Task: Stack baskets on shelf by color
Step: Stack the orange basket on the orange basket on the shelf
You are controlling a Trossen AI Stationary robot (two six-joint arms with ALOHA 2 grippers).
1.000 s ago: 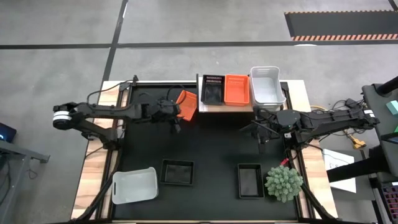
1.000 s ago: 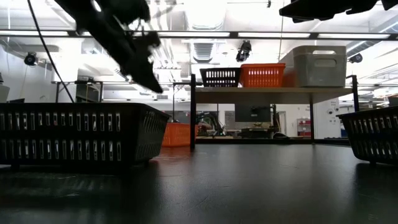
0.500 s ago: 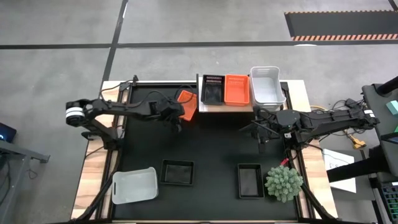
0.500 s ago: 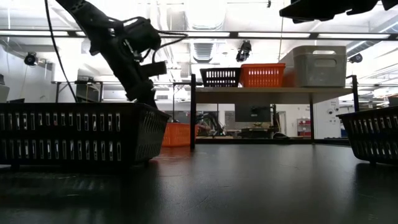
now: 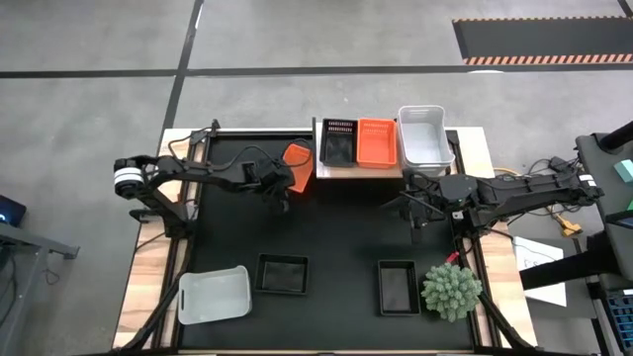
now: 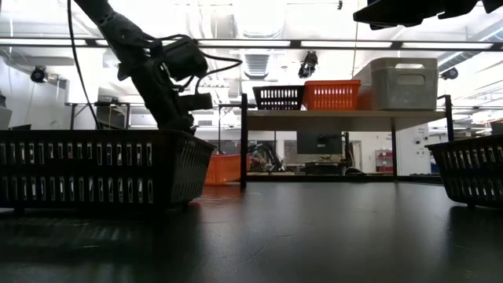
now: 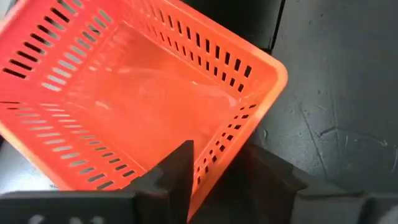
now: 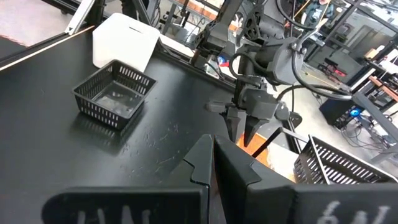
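Note:
A loose red-orange basket (image 5: 300,158) rests with its bottom on the black mat just left of the light-wood shelf (image 5: 361,170); it also shows in the low view (image 6: 224,169). On the shelf stand a black basket (image 5: 338,141), a red-orange basket (image 5: 376,141) and a white basket (image 5: 425,136). My left gripper (image 5: 284,186) is down at the loose basket's near end and open astride its wall. My right gripper (image 5: 415,208) hangs shut and empty over the mat, right of the middle. My left gripper is astride the red-orange basket's end wall (image 7: 224,149) near a corner, one finger (image 7: 180,171) inside the basket and one (image 7: 273,177) outside. The fingers come from above, pointing down, across the rim. The basket rests on the mat.
Near the front edge lie a white basket (image 5: 213,295), two black baskets (image 5: 282,274) (image 5: 398,287) and a green spiky plant (image 5: 450,290). The mat between the two rows is open. The shelf's dark post (image 6: 244,141) stands close beside the loose basket.
My left gripper has come down from above the table onto the red-orange basket beside the shelf, most of the way in the first half second. The basket has stayed on the mat. My right arm has kept still.

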